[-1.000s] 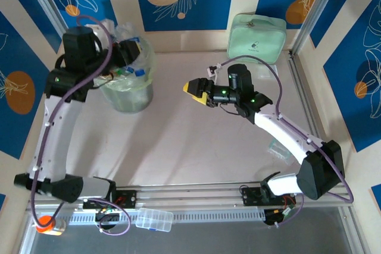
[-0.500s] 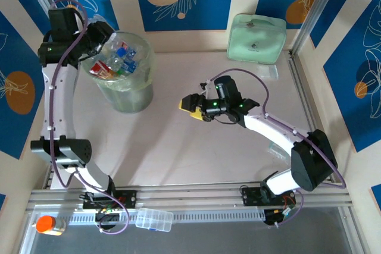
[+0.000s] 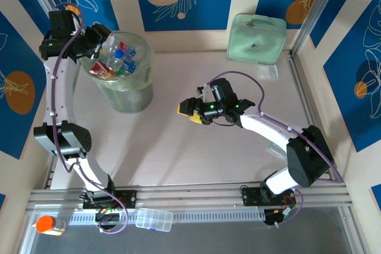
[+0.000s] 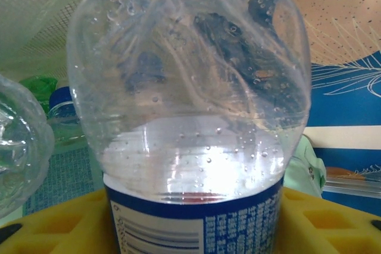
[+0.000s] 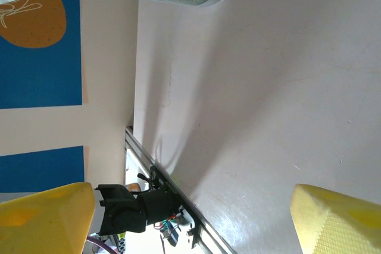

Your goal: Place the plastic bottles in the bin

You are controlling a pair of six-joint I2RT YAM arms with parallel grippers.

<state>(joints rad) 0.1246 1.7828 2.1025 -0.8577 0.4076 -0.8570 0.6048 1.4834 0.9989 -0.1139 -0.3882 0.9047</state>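
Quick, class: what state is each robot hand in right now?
Left hand: opening around a clear bottle.
Right hand: open, holding nothing.

The left arm (image 3: 55,96) and the right arm (image 3: 266,128) are made of smooth white links joined by bulky black joint housings (image 3: 306,162). A purple cable (image 3: 238,74) is looped along each. Small green lights (image 3: 211,106) are seen on the right arm's black wrist. Blocky yellow fingers (image 4: 47,227) with recessed pockets are carried by the left gripper (image 3: 95,34); those of the right gripper (image 3: 187,112) are finely dimpled
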